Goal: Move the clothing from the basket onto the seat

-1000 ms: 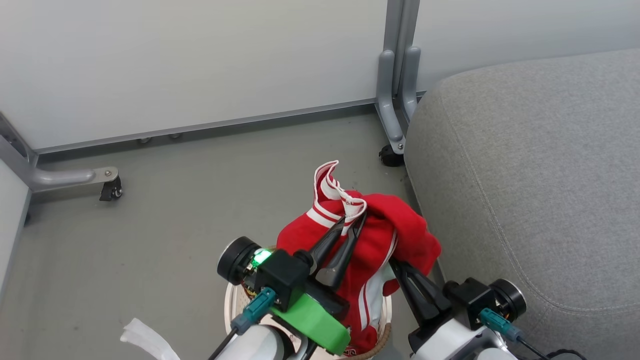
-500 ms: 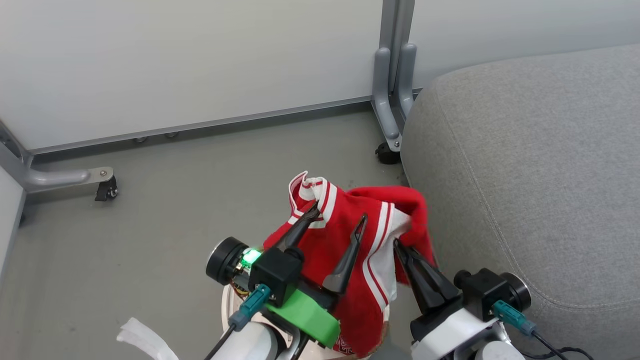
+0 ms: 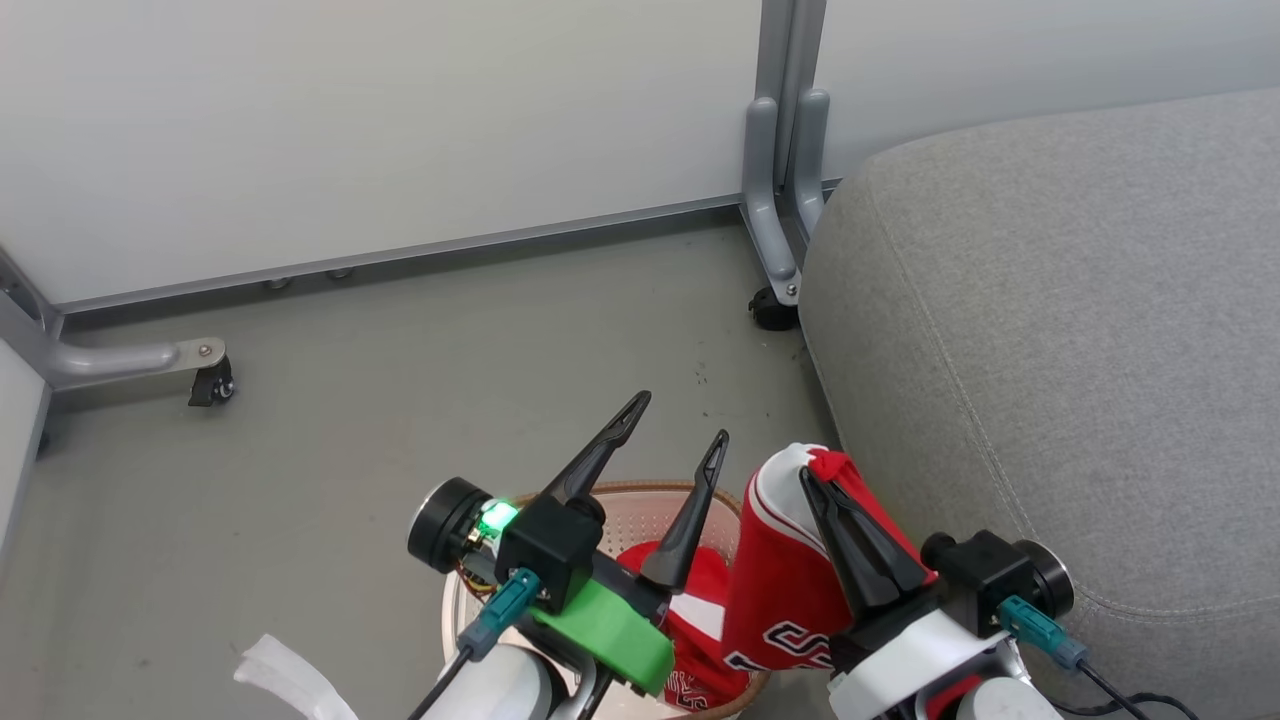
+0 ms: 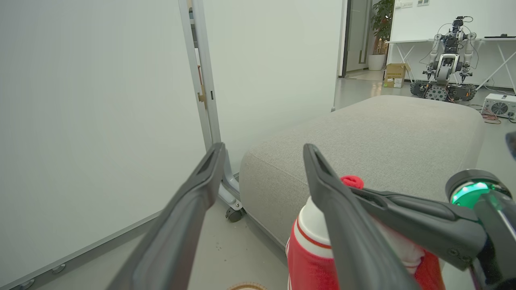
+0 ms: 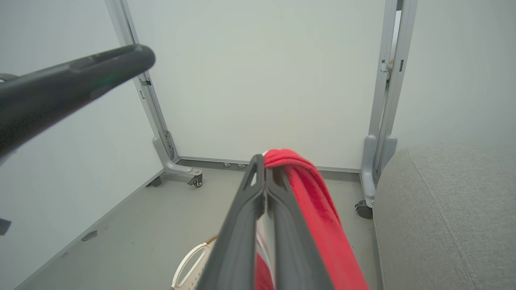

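A red garment with white stripes and lettering, part of the clothing (image 3: 790, 590), hangs from my right gripper (image 3: 808, 478), which is shut on its upper edge beside the grey seat (image 3: 1050, 350). More red clothing (image 3: 695, 595) lies in the cream basket (image 3: 640, 510) below. My left gripper (image 3: 680, 420) stands open over the basket with nothing between its fingers. The left wrist view has the left gripper (image 4: 264, 148) open, the hanging clothing (image 4: 310, 249) and the seat (image 4: 363, 133). In the right wrist view the right gripper (image 5: 260, 159) pinches the clothing (image 5: 310, 193) above the basket's white handle (image 5: 189, 262).
White partition panels stand behind on grey legs with castors (image 3: 775, 310), (image 3: 215, 380). A white strip (image 3: 290, 680) lies on the grey floor at lower left. Another robot (image 4: 443, 72) stands far beyond the seat.
My left gripper has opened and let go of the garment. The cloth has slipped off it and now hangs from the right gripper alone, uncovering the basket.
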{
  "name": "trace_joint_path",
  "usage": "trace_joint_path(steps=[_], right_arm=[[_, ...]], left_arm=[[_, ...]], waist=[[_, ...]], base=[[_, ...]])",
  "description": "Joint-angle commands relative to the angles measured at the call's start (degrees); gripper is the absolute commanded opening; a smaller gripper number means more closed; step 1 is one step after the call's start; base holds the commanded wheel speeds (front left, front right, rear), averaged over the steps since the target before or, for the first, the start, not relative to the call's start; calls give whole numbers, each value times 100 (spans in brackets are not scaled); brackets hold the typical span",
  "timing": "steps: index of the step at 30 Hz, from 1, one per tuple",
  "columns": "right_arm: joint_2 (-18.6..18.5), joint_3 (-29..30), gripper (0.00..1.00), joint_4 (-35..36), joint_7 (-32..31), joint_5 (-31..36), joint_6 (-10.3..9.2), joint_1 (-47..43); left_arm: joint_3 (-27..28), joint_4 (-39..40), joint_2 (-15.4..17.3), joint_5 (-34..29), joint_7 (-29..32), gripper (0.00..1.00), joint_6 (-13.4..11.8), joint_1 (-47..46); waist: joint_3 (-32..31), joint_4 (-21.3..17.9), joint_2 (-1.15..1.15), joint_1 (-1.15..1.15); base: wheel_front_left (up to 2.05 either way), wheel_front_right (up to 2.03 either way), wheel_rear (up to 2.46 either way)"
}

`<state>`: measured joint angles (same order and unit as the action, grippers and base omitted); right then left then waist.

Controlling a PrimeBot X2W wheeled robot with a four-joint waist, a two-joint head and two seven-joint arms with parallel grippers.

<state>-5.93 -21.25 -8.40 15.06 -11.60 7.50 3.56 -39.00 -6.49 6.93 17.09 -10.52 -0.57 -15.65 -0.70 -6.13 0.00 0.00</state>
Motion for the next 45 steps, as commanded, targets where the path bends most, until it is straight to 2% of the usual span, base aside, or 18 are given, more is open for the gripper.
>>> trace_joint_path(steps=[1, 13, 19, 25, 36, 40, 45], right_arm=[[7, 6, 0, 38, 18, -44, -2, -60], [36, 112, 0, 80, 18, 21, -2, -82], [40, 185, 0, 175, 18, 85, -2, 2], [34, 280, 0, 480, 18, 216, -2, 137], [176, 741, 0, 1293, 18, 507, -2, 292], [256, 902, 0, 1497, 18, 574, -2, 270], [288, 1039, 0, 1666, 18, 624, -2, 345]], left_arm=[[0, -24, 54, 21, -21, 100, -42, -64], [-35, -57, 107, 52, -36, 100, -82, -18], [3, -72, 149, 158, -65, 100, -89, 90], [120, -89, 258, 254, -142, 100, -129, 185], [407, 34, 611, 116, -324, 100, -192, -108], [420, 5, 749, 12, -306, 100, -147, -285], [375, -5, 849, -118, -229, 100, -95, -532]], waist=[[-3, -5, 0, 0], [-23, -115, 0, 0], [40, -308, 0, 0], [260, -773, 0, 0], [1184, -2036, 0, 0], [1441, -2319, 0, 0], [1742, -2471, 0, 0]], base=[[0, 0, 0], [0, 0, 0], [0, 0, 0], [0, 0, 0], [0, 0, 0], [0, 0, 0], [0, 0, 0]])
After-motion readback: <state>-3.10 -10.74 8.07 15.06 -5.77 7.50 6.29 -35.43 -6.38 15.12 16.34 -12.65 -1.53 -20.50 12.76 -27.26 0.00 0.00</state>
